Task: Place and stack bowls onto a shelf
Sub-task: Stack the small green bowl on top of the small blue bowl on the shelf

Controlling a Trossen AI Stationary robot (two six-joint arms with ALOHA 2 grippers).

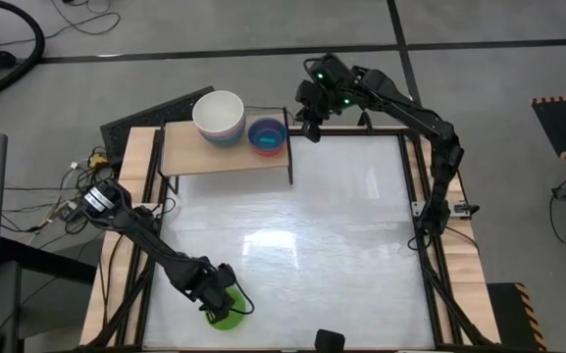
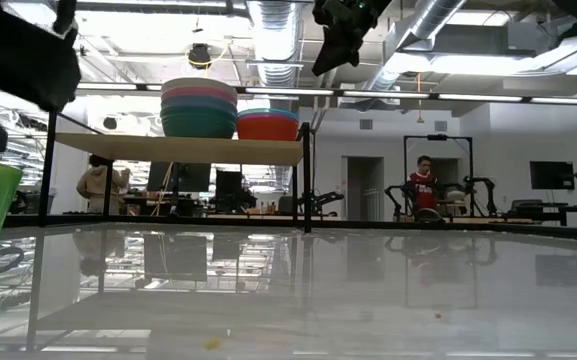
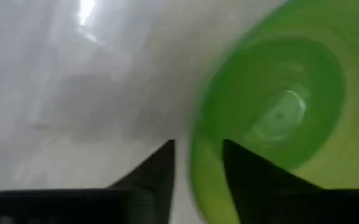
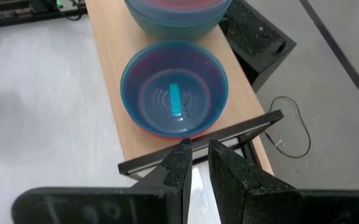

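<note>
lime bowl (image 3: 272, 112) rim between left jaws

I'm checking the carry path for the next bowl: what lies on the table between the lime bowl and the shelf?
Nothing: in the high view, only bare white tabletop runs from the lime bowl to the shelf.

You'll find no readable text, label, brand, number or sign on anything in these views.
</note>
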